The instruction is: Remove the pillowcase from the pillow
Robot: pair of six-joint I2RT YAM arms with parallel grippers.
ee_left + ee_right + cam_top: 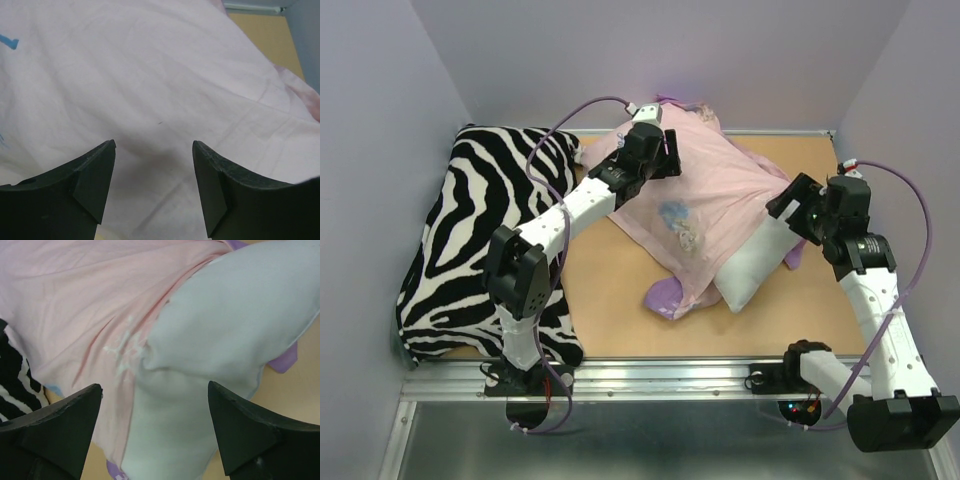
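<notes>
The pillowcase (700,195) lies inside out, pale pink, over most of the pillow at the middle back of the table. A purple patch of it (665,295) shows at the near edge. The white pillow (755,265) sticks out of it at the near right. My left gripper (672,150) is open, just above the pink fabric (150,75) at its far left end, with only fabric seen between the fingers (154,150). My right gripper (788,200) is open and empty over the bare pillow end (225,315), next to the case's edge (75,300).
A zebra-striped pillow (480,240) fills the table's left side, and its edge shows in the right wrist view (12,375). Purple walls close in the left, back and right. Bare wooden tabletop (610,300) lies near the front, with a metal rail (650,375) along the near edge.
</notes>
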